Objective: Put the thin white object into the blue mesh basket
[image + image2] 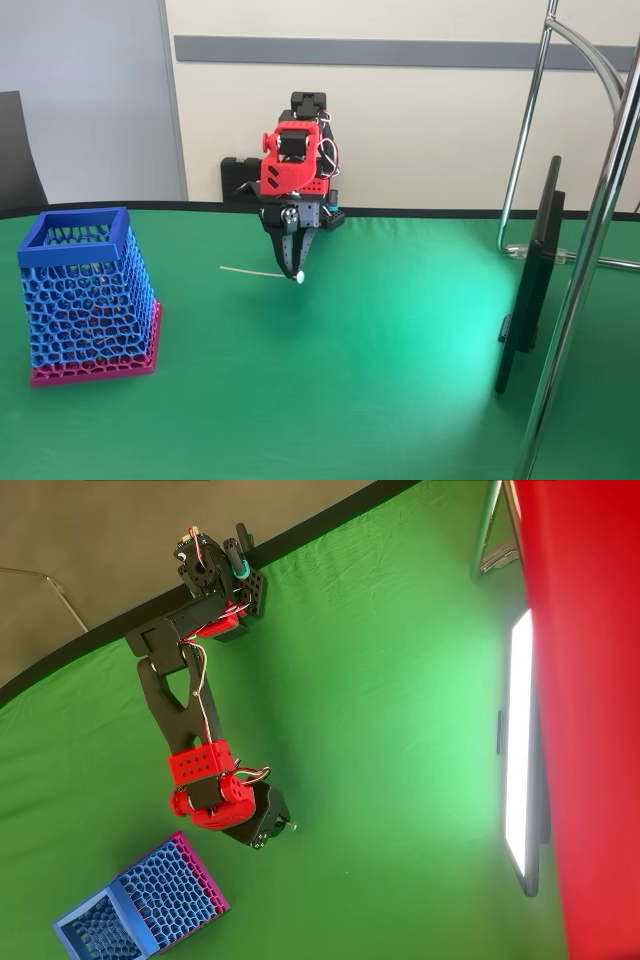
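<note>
In the fixed view the red and black arm [293, 165] stands at the far edge of the green table [380, 350], bent forward with its gripper [294, 268] pointing straight down. The dark fingers [290, 250] come together to a narrow tip, pinched on the white strip [255, 272] near its knobbed end, which shows as a small white blob at the fingertips. The strip sticks out to the left from the tip, nearly level, and it is lifted clear of the cloth. The blue basket [75, 228] sits upright near the left edge of the table, well apart from the gripper, its magenta base flat on the cloth and its open rim on top. In the overhead view the arm [185, 710] reaches down the picture from its base, the gripper [262, 825] ends just above and to the right of the basket [140, 905], and the strip is too thin to make out.
</note>
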